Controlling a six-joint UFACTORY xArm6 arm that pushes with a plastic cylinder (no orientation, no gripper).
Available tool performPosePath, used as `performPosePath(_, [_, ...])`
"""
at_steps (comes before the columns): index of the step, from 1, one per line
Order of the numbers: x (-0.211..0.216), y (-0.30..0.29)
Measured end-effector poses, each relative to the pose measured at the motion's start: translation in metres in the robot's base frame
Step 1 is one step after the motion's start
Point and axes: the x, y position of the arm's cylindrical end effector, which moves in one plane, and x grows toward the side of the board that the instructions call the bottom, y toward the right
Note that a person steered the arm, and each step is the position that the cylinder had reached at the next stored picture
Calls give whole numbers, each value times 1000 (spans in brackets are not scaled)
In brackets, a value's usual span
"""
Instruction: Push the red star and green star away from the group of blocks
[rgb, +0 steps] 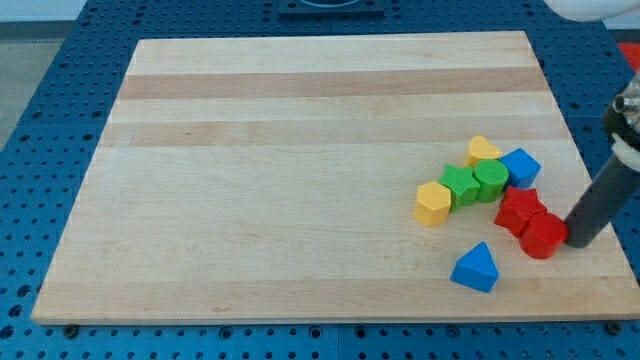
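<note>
My tip (578, 243) is resting on the board (300, 150) near its right edge, at the lower end of the dark rod (605, 200) that is slanting in from the view's right. There are no fingers here, so nothing is being clenched or grasped; the tip is only pressing sideways, touching or all but touching the red block (543, 236), a rounded one, just to the tip's left. The red star (518, 209) is sitting just beyond that block, up and to the left of the tip, touching it. Farther left of the tip, the green star (461, 185) is lying in the cluster, pressed against the green cylinder (490, 179) on its right and the yellow hexagon (433, 203) on its lower left. A second yellow block (483, 151) is sitting at the cluster's top, with the blue block (520, 166) beside it, both above and left of the tip. The blue triangle (475, 268) is lying apart, below and left of the tip.
</note>
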Motion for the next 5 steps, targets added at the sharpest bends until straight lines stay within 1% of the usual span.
performPosePath(1, [-5, -16])
performPosePath(3, [-28, -36])
performPosePath(5, [-42, -73])
